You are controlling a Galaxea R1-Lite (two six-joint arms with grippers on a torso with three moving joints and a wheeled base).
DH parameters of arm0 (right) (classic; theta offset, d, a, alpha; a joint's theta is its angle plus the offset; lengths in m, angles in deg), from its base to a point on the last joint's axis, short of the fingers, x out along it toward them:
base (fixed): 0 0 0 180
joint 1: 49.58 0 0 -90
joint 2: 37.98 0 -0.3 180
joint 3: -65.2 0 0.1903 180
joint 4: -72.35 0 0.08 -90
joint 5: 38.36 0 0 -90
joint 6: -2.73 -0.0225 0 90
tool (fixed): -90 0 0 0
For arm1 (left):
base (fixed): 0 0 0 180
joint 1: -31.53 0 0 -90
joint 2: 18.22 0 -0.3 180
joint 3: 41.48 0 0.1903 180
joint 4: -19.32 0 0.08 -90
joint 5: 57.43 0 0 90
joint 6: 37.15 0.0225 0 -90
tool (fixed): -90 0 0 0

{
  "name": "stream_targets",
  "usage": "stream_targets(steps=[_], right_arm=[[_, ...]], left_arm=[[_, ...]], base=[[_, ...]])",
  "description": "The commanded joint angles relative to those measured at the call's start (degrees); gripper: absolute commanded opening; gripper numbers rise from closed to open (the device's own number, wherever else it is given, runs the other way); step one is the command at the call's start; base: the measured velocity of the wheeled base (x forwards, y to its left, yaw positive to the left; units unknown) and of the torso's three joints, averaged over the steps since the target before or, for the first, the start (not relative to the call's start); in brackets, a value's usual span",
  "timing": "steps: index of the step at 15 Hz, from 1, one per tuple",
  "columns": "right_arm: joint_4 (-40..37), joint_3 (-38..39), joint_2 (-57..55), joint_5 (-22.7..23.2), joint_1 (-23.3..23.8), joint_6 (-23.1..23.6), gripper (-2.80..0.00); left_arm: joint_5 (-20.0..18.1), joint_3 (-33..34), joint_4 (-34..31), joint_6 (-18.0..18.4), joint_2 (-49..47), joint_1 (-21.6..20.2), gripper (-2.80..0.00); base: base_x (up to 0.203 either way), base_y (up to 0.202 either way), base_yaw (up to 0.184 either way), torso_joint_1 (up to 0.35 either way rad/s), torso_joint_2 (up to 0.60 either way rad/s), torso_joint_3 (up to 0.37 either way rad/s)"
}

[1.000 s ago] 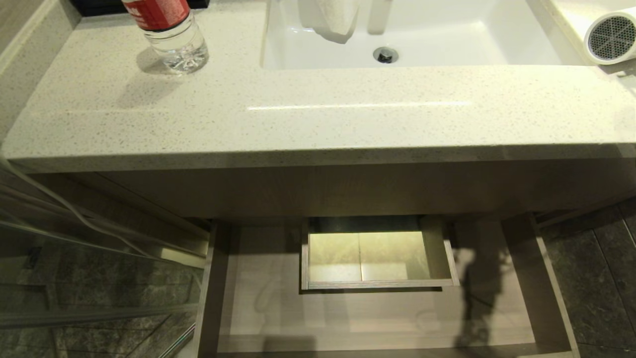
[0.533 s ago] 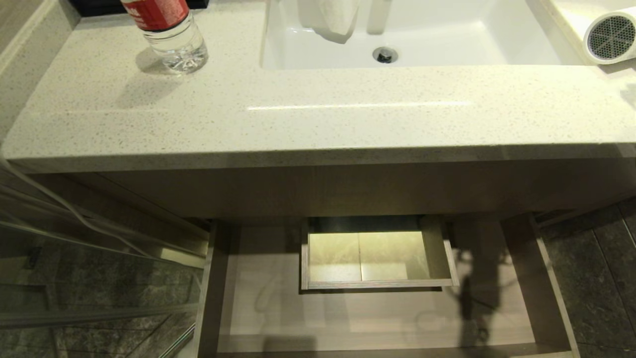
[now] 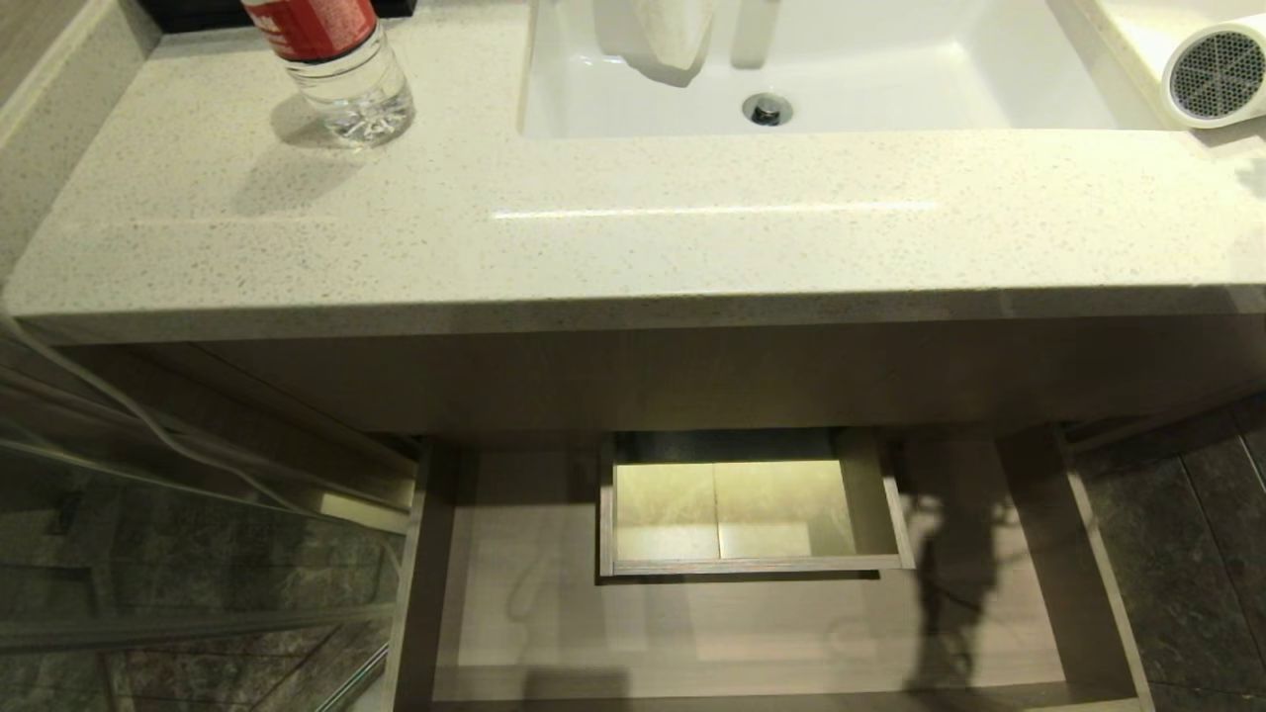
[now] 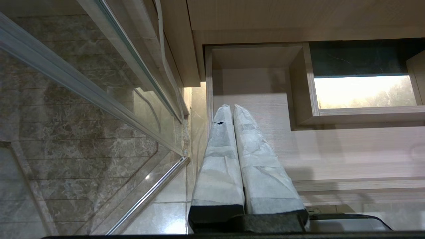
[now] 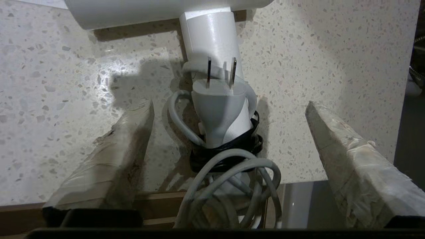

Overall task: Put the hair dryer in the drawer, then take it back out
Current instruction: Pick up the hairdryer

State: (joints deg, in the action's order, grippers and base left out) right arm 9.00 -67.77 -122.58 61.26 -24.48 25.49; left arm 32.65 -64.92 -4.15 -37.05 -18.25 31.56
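Hair dryer (image 5: 212,46) flat on countertop (image 3: 633,227), grille toward the robot, handle between the spread right pincer (image 5: 229,109).

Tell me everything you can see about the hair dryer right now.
The hair dryer is small, white and plastic-looking, lying on the speckled countertop at its far right, beside the sink. Its round grey mesh grille faces the head camera. The short handle points toward the right pincer, with the two-pin plug and the coiled white cord, bound by a black tie, resting against it. The pincer's fingers stand wide open on either side of the cord bundle and do not grip it.
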Motion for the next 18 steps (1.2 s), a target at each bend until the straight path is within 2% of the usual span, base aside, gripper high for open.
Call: stream_targets(steps=[1,5,13,14,15,18], right_arm=[[0.78,-0.97,-4.52,0.13,-0.05,0.10,0.00],[3.75,-1.02,-8.16,0.14,-0.05,0.09,0.00],[0.69,-0.62,-9.70,0.06,-0.05,0.19,0.00],[0.26,-0.54,-9.70,0.15,-0.04,0.53,-1.54],[0.17,-0.40,-9.70,0.14,-0.05,0.36,-2.80],[-1.76,-0.44,-9.53,0.13,-0.14,0.35,-2.80]], left_arm=[[0.01,-0.01,0.01,-0.01,0.02,0.06,-2.80],[0.01,-0.01,0.01,-0.01,0.02,0.06,-2.80],[0.01,-0.01,0.01,-0.01,0.02,-0.02,-2.80],[0.01,-0.01,0.01,-0.01,-0.05,-0.02,-2.80],[0.01,-0.01,0.01,-0.01,0.00,0.06,-2.80],[0.01,-0.01,0.01,-0.01,0.02,-0.02,-2.80]], base=[[0.000,0.000,0.000,0.000,0.00,0.000],[0.000,0.000,0.000,0.000,0.00,0.000],[0.000,0.000,0.000,0.000,0.00,0.000],[0.000,0.000,0.000,0.000,0.00,0.000],[0.000,0.000,0.000,0.000,0.00,0.000],[0.000,0.000,0.000,0.000,0.00,0.000]])
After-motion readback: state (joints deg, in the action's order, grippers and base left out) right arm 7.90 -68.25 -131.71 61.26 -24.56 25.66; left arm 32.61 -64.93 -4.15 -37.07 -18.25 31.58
